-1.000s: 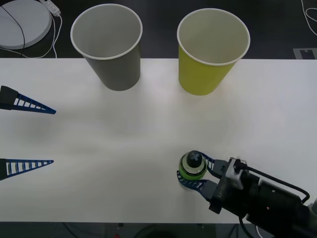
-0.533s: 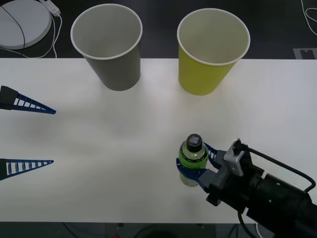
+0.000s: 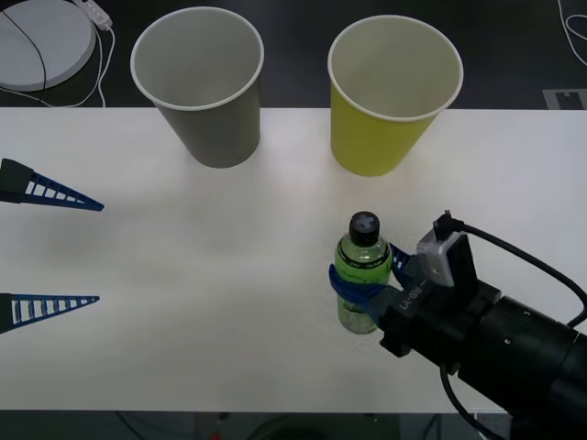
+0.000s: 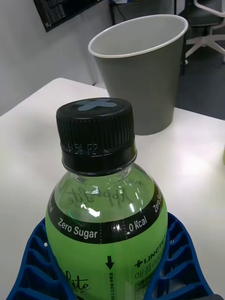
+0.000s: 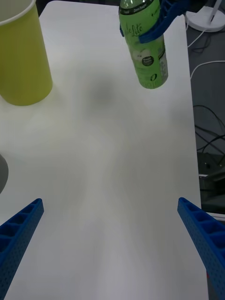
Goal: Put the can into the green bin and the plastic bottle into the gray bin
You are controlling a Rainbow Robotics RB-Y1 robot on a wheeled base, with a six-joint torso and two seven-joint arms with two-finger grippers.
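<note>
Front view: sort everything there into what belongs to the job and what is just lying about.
Job:
plastic bottle, clamped in the right gripper and clear of the table in the left wrist view
gray bin
green bin
left gripper, open, at the table's left edge

Lying about:
white round object with its cable, beyond the table's far left corner
</note>
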